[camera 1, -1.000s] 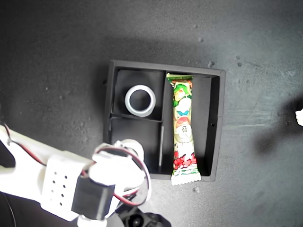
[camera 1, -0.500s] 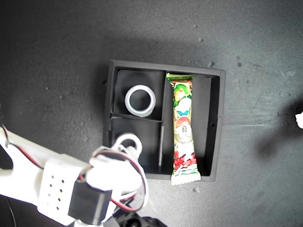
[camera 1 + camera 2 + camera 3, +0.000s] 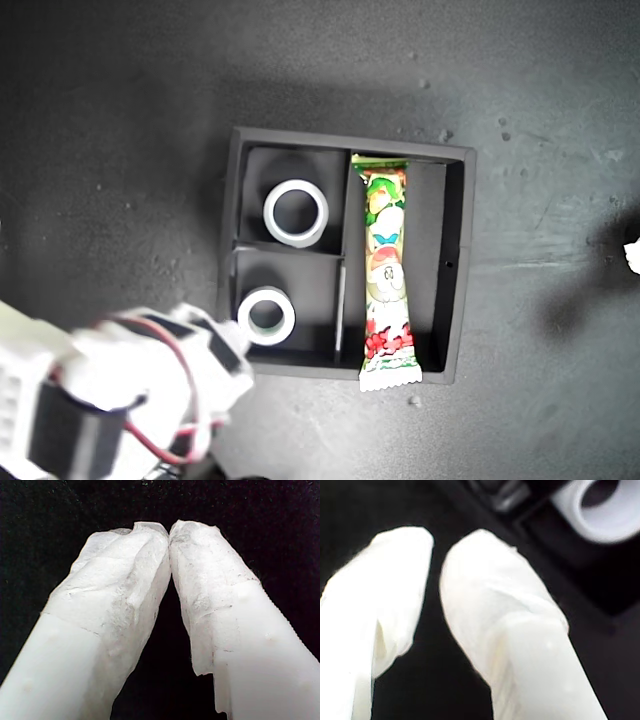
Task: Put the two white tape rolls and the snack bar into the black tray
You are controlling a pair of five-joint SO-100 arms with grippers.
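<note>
Since a second ago: our arm has drawn back toward the lower left of the exterior view, uncovering the smaller tape roll (image 3: 266, 316), which now lies free in the tray.
Black tray (image 3: 456, 262): sits mid-frame on the dark table (image 3: 120, 130), turned slightly clockwise in the picture.
Larger tape roll (image 3: 296, 213): flat in the tray's upper small compartment.
Smaller tape roll: flat in the lower small compartment, near that compartment's left wall as the exterior view shows it.
Snack bar (image 3: 386, 277): lies lengthwise, top to bottom, in the long compartment; its lower crimped end overhangs the tray's lower wall.
My second tool (image 3: 437, 570): spread a little, pinching nothing; a tape roll (image 3: 605, 510) lies ahead of it, across the tray wall, apart from the fingertips.
My first tool (image 3: 170, 530): tips pressed together, empty, only dark ground behind.
Judgement: all three things appear placed; the arm beside the tray only needs to clear away from it.
</note>
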